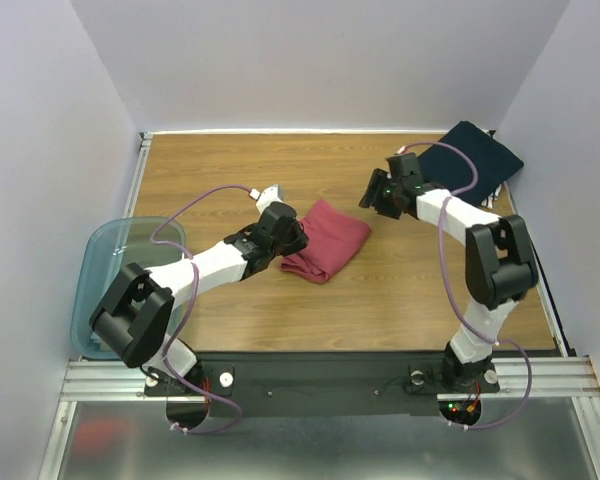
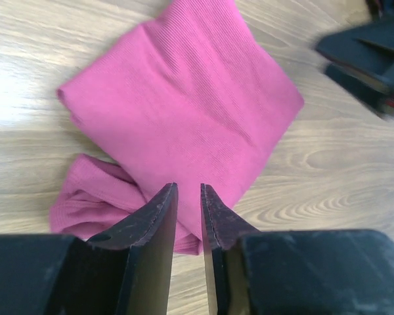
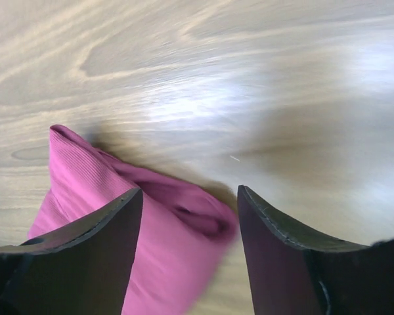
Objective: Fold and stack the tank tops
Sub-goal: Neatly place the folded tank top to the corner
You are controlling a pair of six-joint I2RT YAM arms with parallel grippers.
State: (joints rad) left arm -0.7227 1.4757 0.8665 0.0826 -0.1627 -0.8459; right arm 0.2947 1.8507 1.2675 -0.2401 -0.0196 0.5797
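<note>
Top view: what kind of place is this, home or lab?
Probably a lab test cell, not a home: plain white walls box in a wooden table, and both arms are bolted to an aluminium rail. Props are sparse: folded tank tops and a teal bin.

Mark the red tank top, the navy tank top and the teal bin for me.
red tank top (image 1: 327, 240), top view, middle of the folded cloth.
navy tank top (image 1: 473, 157), top view, centre of the dark cloth.
teal bin (image 1: 99, 246), top view, left wall.

The worktop (image 1: 400, 290) is pale wood-grain with a soft sheen. The red tank top (image 1: 325, 240) is fine-ribbed matt cloth, and the navy tank top (image 1: 472, 160) at the frame's upper right looks like matt cloth too. At left, the bin (image 1: 100, 262) is translucent glossy teal plastic.
</note>
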